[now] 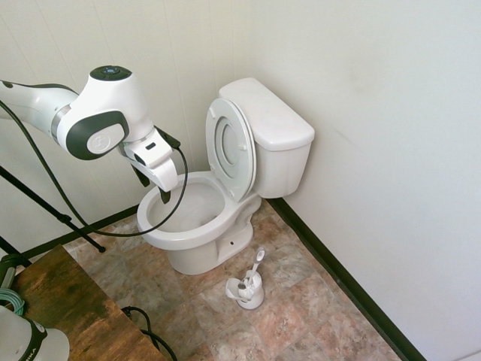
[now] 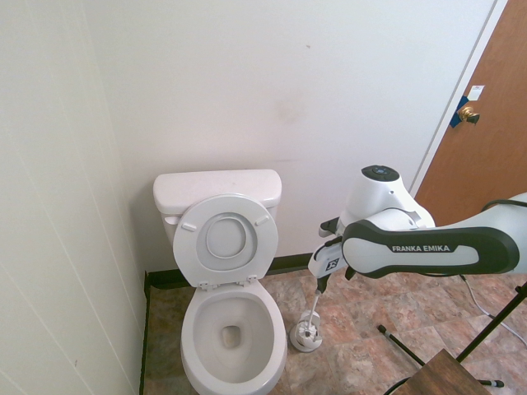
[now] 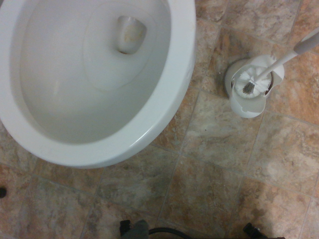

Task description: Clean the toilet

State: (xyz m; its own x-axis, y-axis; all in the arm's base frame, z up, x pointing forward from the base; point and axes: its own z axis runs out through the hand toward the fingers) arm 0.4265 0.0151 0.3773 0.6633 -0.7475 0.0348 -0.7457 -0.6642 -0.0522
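The white toilet (image 1: 197, 235) stands against the wall, its ring seat and lid (image 1: 231, 144) tipped up against the tank (image 1: 267, 113). The bowl (image 2: 232, 333) is open and looks wet, and in the wrist view its rim (image 3: 167, 94) fills the upper left. My gripper (image 1: 152, 186) hangs above the floor in front of the bowl, pointing down. Its dark fingers (image 1: 140, 177) stand apart and open with nothing between them. It touches nothing.
A white toilet brush (image 1: 256, 265) sits in its small holder (image 1: 248, 292) on the tiled floor beside the bowl (image 3: 248, 88). A wooden table top (image 1: 68, 301) lies near my base. A brown door (image 2: 486, 123) is off to one side; walls close in behind the toilet.
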